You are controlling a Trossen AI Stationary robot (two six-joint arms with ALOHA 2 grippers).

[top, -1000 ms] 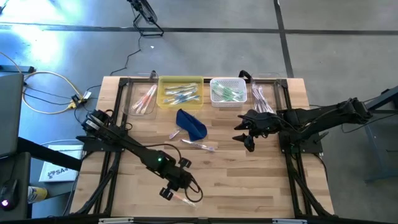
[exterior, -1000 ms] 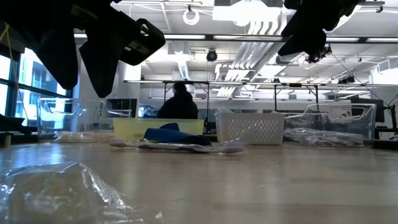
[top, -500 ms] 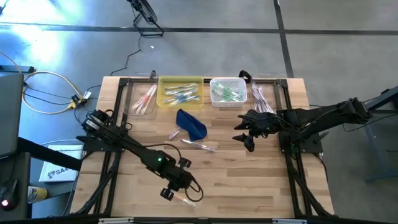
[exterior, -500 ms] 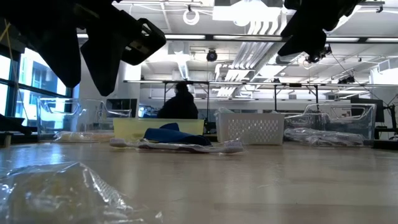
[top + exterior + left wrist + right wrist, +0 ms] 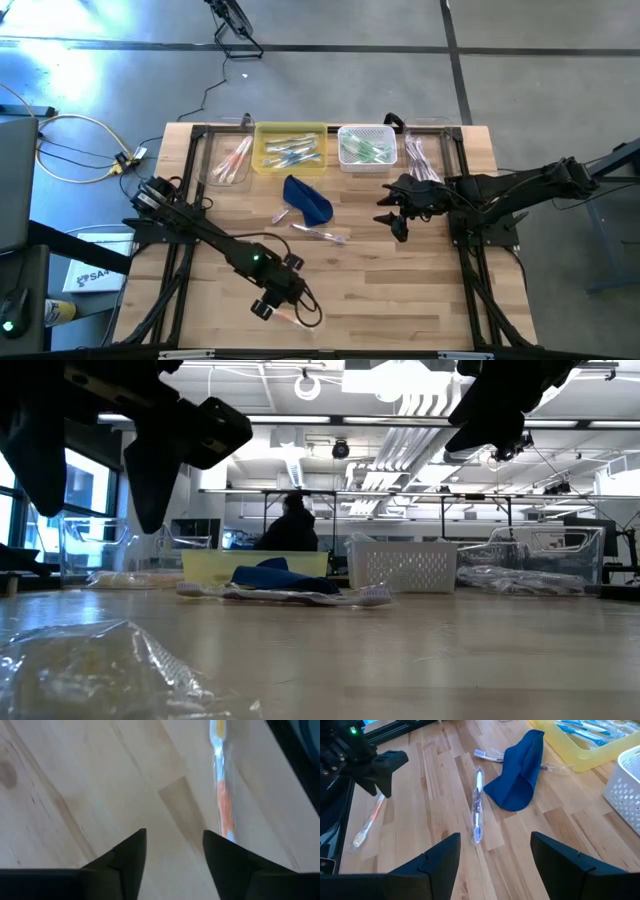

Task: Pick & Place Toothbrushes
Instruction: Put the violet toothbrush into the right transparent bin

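An orange toothbrush [image 5: 224, 807] in a clear wrapper lies flat on the wood near the table's front edge [image 5: 296, 316]. My left gripper [image 5: 173, 837] hangs just above it, open and pointing steeply down; the toothbrush lies beside one finger, not between the two. A blue-and-white wrapped toothbrush [image 5: 477, 802] lies mid-table next to the dark blue pouch [image 5: 520, 770], and another toothbrush [image 5: 282, 215] lies at the pouch's near left. My right gripper [image 5: 395, 222] hovers open above the table's right middle, holding nothing.
Along the far edge stand a clear tray [image 5: 230, 160], a yellow bin [image 5: 290, 130], a white basket [image 5: 365, 132] and another clear tray [image 5: 420, 158], each holding toothbrushes. Bare wood spreads between the two arms. A person shows in the room behind [image 5: 288, 525].
My left gripper has opened wider while staying over the orange toothbrush near the front edge, and it has tipped slightly. The toothbrush lies where it did.
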